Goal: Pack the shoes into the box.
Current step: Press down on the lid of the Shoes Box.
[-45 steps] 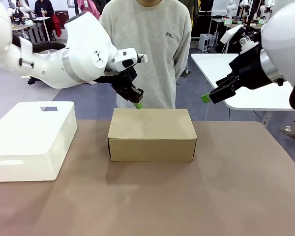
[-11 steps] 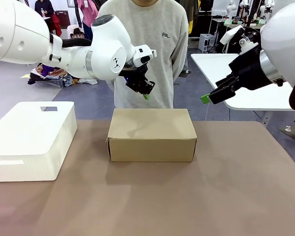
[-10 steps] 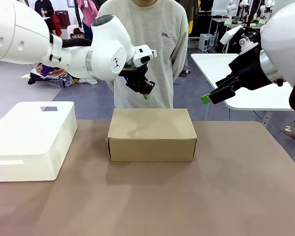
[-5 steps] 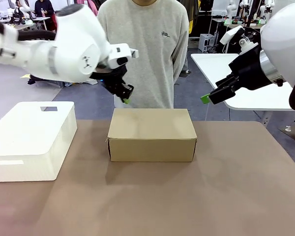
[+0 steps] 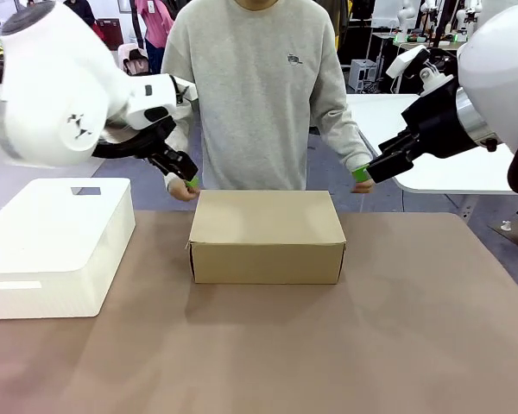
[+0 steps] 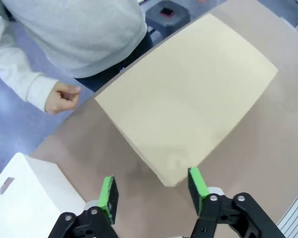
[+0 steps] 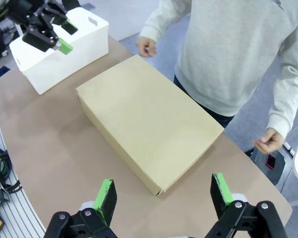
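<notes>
**Tan box closed at mid-table, both grippers raised and empty**

Tan cardboard forms the box [image 5: 267,235], which sits with its lid shut at the middle of the brown table [image 5: 397,345]; its top is flat and bare, and the shoes cannot be seen. To the left of the box, on the same surface and well apart from it, stands a white plastic bin [image 5: 56,243] with a small rectangular slot in each end wall. Behind the box, at the far table edge, stands a person in a grey sweatshirt [image 5: 263,86]; one hand [image 5: 182,191] hangs just beyond the box's far left corner, the other hand [image 5: 360,183] just beyond its far right corner, neither touching the cardboard.

The left gripper [image 5: 185,175] hovers above and to the left of the box's far left corner, close to the person's hand; in its wrist view the green pads [image 6: 108,197] stand apart with nothing between them. The right gripper [image 5: 363,172] hangs above and to the right of the box's far right corner, its jaws spread wide and empty, as the right wrist view confirms with pads [image 7: 107,198] far apart.

Bare table lies in front of the box and to its right as far as the table edges. The gap between box and bin is also bare.
</notes>
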You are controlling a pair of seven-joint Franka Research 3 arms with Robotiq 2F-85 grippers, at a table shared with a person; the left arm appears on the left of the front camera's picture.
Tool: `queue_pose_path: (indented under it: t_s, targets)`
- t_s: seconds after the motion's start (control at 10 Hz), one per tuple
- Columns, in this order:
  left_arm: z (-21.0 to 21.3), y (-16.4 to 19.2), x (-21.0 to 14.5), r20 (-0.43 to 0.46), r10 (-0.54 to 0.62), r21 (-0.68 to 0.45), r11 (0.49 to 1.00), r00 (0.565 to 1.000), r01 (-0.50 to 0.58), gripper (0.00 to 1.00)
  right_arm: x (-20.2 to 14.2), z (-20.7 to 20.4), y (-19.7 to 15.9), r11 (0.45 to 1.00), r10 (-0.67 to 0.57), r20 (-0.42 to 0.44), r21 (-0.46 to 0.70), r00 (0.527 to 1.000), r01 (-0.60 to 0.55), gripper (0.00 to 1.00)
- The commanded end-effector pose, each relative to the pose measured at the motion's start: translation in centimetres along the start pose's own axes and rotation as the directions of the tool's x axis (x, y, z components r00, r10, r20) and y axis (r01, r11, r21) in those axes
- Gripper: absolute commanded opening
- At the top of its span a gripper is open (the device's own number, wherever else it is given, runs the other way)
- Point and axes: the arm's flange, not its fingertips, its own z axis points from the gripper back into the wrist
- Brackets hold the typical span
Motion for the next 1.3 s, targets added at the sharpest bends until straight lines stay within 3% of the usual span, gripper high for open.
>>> queue_pose_path:
  t_s: [0.0, 0.5, 0.8, 0.9, 1.2]
  targets:
    - [1.9, -0.1, -2.1, 0.075, -0.014, 0.019, 1.0, 0.997, 0.012, 1.0, 0.0, 0.1, -0.1, 1.0, 0.008, -0.005, -0.003, 1.0, -0.008, 1.0]
    - [4.7, -1.0, -2.4, 0.199, -0.023, 0.073, 0.997, 0.98, 0.009, 1.0, 0.0, 0.1, -0.1, 1.0, 0.008, -0.005, -0.003, 1.0, -0.008, 1.0]
    - [5.1, -0.5, -2.0, 0.246, -0.027, 0.007, 1.0, 0.969, 0.026, 1.0, 0.0, 0.1, -0.1, 1.0, 0.008, -0.005, -0.003, 1.0, -0.008, 1.0]
    - [5.2, -1.0, -1.5, 0.206, -0.036, 0.064, 0.998, 0.978, 0.023, 1.0, 0.0, 0.1, -0.1, 1.0, 0.008, -0.005, -0.003, 1.0, -0.008, 1.0]
    - [5.2, -1.0, -1.5, 0.206, -0.036, 0.064, 0.998, 0.978, 0.023, 1.0, 0.0, 0.1, -0.1, 1.0, 0.008, -0.005, -0.003, 1.0, -0.008, 1.0]
